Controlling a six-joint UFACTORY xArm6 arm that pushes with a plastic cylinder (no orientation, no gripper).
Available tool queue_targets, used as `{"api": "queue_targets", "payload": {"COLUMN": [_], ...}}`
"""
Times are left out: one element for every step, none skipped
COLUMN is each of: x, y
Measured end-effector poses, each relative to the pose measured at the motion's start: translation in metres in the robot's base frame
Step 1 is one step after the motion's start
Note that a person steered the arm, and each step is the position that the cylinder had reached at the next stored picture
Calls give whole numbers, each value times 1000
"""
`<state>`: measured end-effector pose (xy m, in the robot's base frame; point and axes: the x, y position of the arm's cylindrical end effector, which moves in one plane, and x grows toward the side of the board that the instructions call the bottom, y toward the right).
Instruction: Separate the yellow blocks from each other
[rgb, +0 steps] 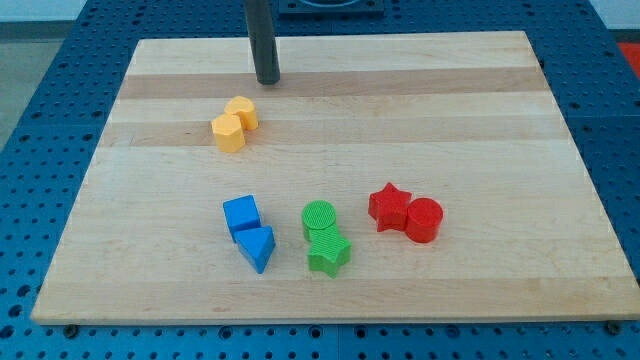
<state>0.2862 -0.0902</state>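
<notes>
Tip position: my tip (268, 81) rests on the wooden board (480, 120) at the far side, left of centre, with bare wood between it and every block.
Jaws: none to report; the arm ends in a plain rod, so nothing opens, closes or holds.
Yellow pair: two yellow blocks sit touching, near and slightly left of the tip; the farther yellow block (242, 112) lies up and to the right of the nearer yellow block (228, 132). The nearer one is a short six-sided prism; the farther one is heart-shaped.
Other blocks: blue cube (241, 214) touching blue triangle (257, 247) at near left; green cylinder (320, 219) touching green star (328, 255) at near centre; red star (388, 206) touching red cylinder (424, 220) at near right. All are well apart from the yellow pair.
Step in hand: approach, by my judgement; the yellow pair is not yet split and the tip touches neither.
Next move calls for: bringing the tip down to the seam between the two, or against the outer face of one only, then pushing that one away over open board.
Risk: a push along the line joining them would likely carry both together.
</notes>
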Motion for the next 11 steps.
{"api": "queue_targets", "payload": {"x": [24,51,72,99,125,150,174,196,203,158,102], "y": [-2,-15,-28,-39,-52,-66,-80,-94,-73,-32,-24]}}
